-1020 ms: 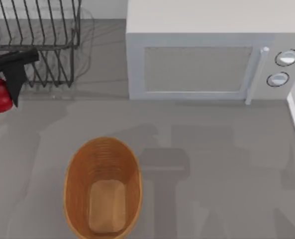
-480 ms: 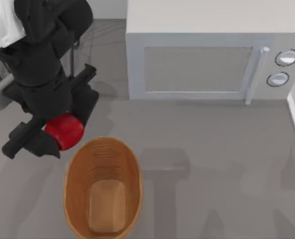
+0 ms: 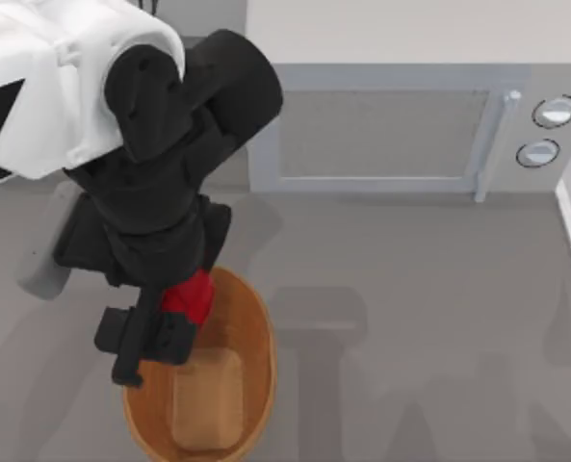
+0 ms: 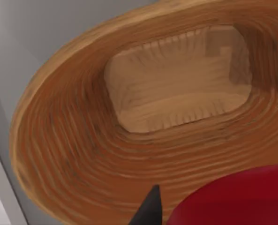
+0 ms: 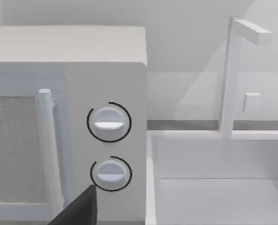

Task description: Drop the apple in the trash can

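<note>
Apple (image 3: 191,296), small, round and bright red, sits clenched in the left claw (image 3: 169,313) above the far rim of the orange-brown oval trash can (image 3: 256,337) with ribbed woven walls, which stands on the grey counter (image 3: 410,337) at the left of the top view. From above, the black arm hides much of the fruit and part of the bin's rim. The left wrist view gives what the top view does not: the can's lighter tan flat bottom (image 4: 176,84) lies open below, with the apple's red curve (image 4: 237,197) at the picture's edge beside 1 dark fingertip (image 4: 150,211) (the other finger is out of sight). The right wrist view looks at a white microwave (image 5: 106,61) with 2 round knobs (image 5: 108,123) and a white sink (image 5: 214,187) beside it; I cannot tell the right claw's state from the 1 dark tip there.
</note>
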